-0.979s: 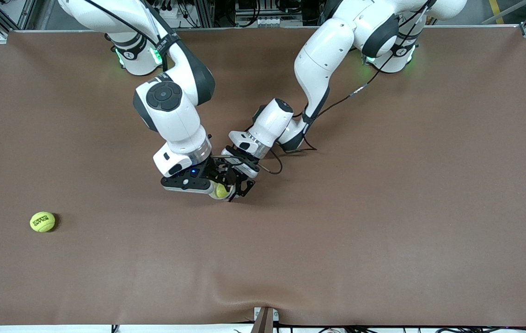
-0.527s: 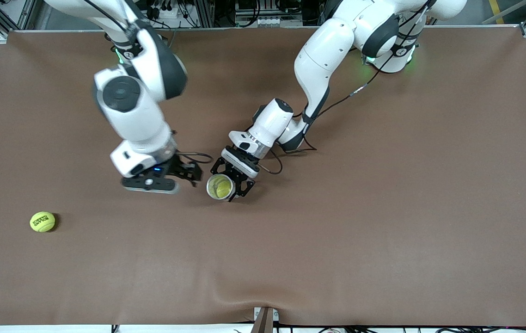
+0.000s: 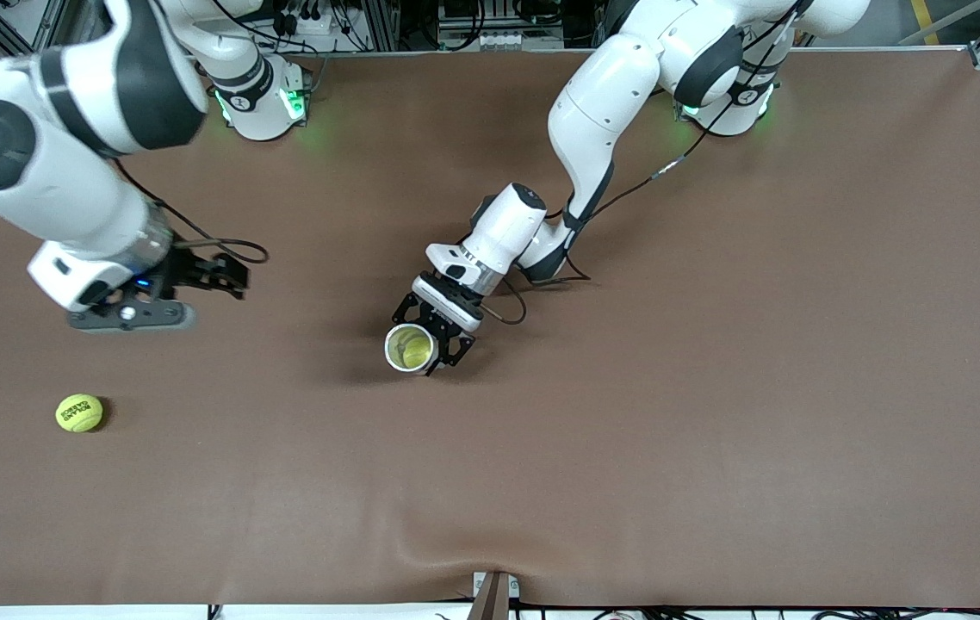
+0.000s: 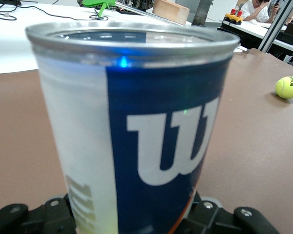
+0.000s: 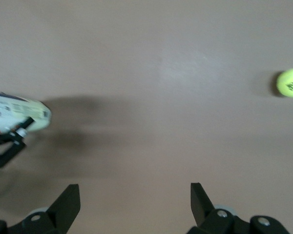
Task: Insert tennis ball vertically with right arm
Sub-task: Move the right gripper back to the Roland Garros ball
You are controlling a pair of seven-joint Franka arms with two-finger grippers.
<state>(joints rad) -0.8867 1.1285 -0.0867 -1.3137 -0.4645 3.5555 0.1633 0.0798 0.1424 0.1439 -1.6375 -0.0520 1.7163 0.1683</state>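
At the right arm's end of the table a loose tennis ball (image 3: 79,412) lies on the brown table (image 3: 714,387), nearer the front camera than anything else. The right gripper (image 3: 164,303) hangs over the bare cloth just up-table of that ball, its fingers (image 5: 68,204) spread wide with nothing between them. The step in hand looks like a reach for this ball. To do it well, the arm should centre the spread fingers over the ball, come straight down, and close across its widest part, since a round felt ball will likely roll if nudged from one side. Near the table's middle stands the can (image 3: 410,348), upright with its mouth open upward and a ball already showing inside. The left gripper (image 3: 430,337) is clamped round the can's lower wall, holding it steady. For the insertion itself the ball should be brought squarely over the metal rim (image 4: 132,41) and lowered plumb, because the mouth seems only a little wider than a ball
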